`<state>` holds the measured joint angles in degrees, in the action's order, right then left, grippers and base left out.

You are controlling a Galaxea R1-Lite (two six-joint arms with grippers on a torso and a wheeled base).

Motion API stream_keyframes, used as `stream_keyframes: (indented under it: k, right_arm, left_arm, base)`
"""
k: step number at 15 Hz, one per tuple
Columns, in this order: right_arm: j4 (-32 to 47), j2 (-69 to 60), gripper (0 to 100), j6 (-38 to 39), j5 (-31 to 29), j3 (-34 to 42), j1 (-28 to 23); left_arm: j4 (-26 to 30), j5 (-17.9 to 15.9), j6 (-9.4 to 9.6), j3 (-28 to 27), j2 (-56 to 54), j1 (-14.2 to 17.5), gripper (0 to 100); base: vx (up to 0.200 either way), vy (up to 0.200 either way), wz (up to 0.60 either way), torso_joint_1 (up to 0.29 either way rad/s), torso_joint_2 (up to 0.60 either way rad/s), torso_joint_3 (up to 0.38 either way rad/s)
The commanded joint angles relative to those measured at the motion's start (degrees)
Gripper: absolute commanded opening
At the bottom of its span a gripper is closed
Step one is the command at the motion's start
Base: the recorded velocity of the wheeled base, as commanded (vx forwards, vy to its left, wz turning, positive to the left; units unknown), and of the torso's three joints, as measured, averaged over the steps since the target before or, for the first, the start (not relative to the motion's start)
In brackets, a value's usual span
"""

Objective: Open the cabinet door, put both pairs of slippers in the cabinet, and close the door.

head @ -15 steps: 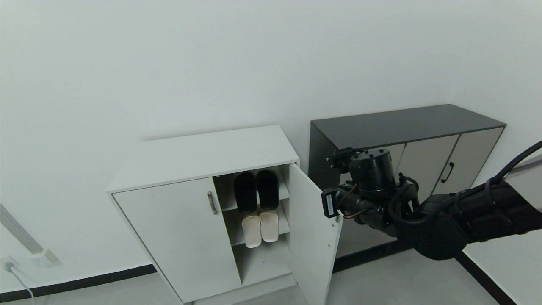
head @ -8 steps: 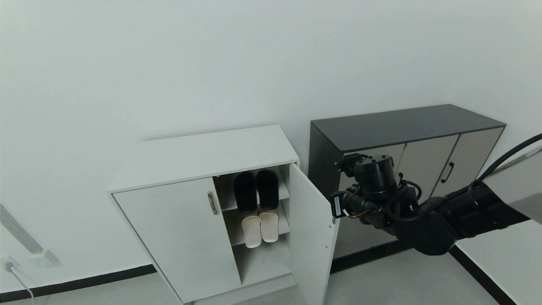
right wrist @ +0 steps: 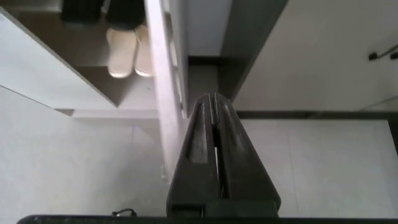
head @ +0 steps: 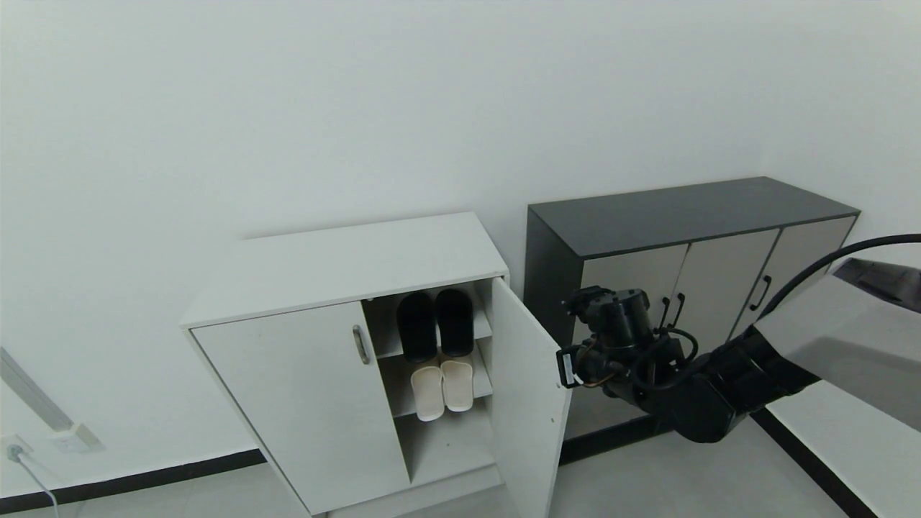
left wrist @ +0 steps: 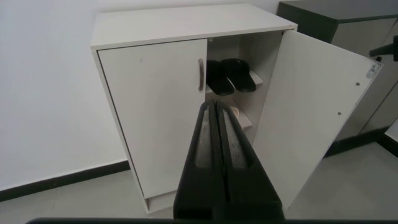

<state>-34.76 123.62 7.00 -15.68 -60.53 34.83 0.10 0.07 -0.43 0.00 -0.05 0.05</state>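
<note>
The white cabinet (head: 345,259) stands against the wall with its left door shut and its right door (head: 529,388) swung open. Black slippers (head: 435,324) lie on the upper shelf, white slippers (head: 441,388) on the shelf below. My right arm (head: 633,352) sits behind the open door's outer face. In the right wrist view my right gripper (right wrist: 214,98) is shut and empty, its tip beside the door's edge (right wrist: 163,93). My left gripper (left wrist: 216,106) is shut and empty too, pointing at the cabinet front, with the black slippers (left wrist: 233,74) beyond it.
A dark cabinet (head: 691,208) with grey doors stands right of the white one, close behind my right arm. A wall socket with a cable (head: 14,450) sits low on the left. A white surface (head: 849,424) edges the right. Grey floor lies in front.
My right arm has sunk lower and moved slightly to the left, behind the open door. The door's free edge has shifted slightly left. The slippers have not moved.
</note>
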Motion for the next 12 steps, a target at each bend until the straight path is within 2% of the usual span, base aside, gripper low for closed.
stream_keyframes:
  k: [1,3,4,6,8,12]
  right_arm:
    - [0.0,-0.8,0,0.1,0.4,0.3,2.4]
    - [0.0,-1.5,0,0.2,0.4,0.7,3.7]
    - [0.1,-3.6,0,2.0,2.2,2.2,6.7]
    - [0.0,-7.2,0,3.5,6.6,5.2,9.5]
    - [-0.1,-9.9,0,3.5,9.7,6.6,9.7]
    - [-0.2,-12.4,0,3.1,10.1,8.0,9.4]
  left_arm:
    - [0.0,0.0,-0.01,0.0,0.0,0.0,0]
    - [0.0,0.0,-0.01,0.0,0.0,0.0,0]
    - [0.0,0.0,-0.1,0.0,0.0,0.0,0]
    - [0.0,0.0,-0.1,0.0,0.0,0.0,0]
    - [0.0,0.1,-0.19,0.0,0.0,0.0,0]
    - [0.0,0.1,-0.54,0.0,0.0,0.0,0]
  base:
    - [0.0,0.0,0.0,0.0,0.0,0.0]
    - [0.0,0.0,0.0,0.0,0.0,0.0]
    - [0.0,0.0,0.0,0.0,0.0,0.0]
    - [0.0,0.0,0.0,0.0,0.0,0.0]
    - [0.0,0.0,0.0,0.0,0.0,0.0]
    - [0.0,0.0,0.0,0.0,0.0,0.0]
